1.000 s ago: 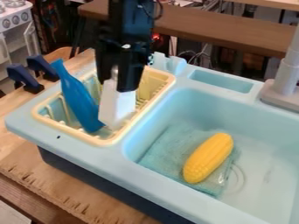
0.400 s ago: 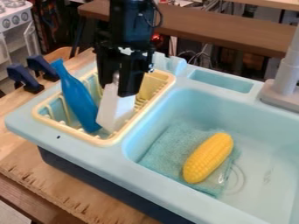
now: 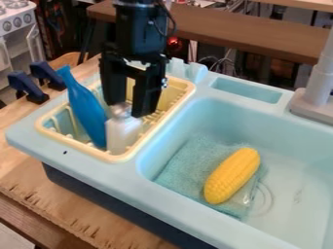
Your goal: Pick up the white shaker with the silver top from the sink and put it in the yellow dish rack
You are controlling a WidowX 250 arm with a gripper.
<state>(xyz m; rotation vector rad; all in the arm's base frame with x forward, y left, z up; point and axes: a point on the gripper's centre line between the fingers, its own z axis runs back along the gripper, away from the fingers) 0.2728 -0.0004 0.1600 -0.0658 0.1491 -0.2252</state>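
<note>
White bottle (image 3: 122, 133) sits inside the yellow basket (image 3: 79, 146). My tool (image 3: 129, 109) is spread apart over the basket, near the bottle's top. Slow, straight moves should stop it tipping.

The dish rack (image 3: 118, 157) sits at the left end of the sink unit (image 3: 27, 138), on the tabletop (image 3: 68, 206). In it, the long bottle (image 3: 86, 108) leans left of the small bottle (image 3: 122, 132). Right of the rack, the corn (image 3: 231, 175) lies on the cloth (image 3: 180, 164) in the basin (image 3: 292, 146).
</note>
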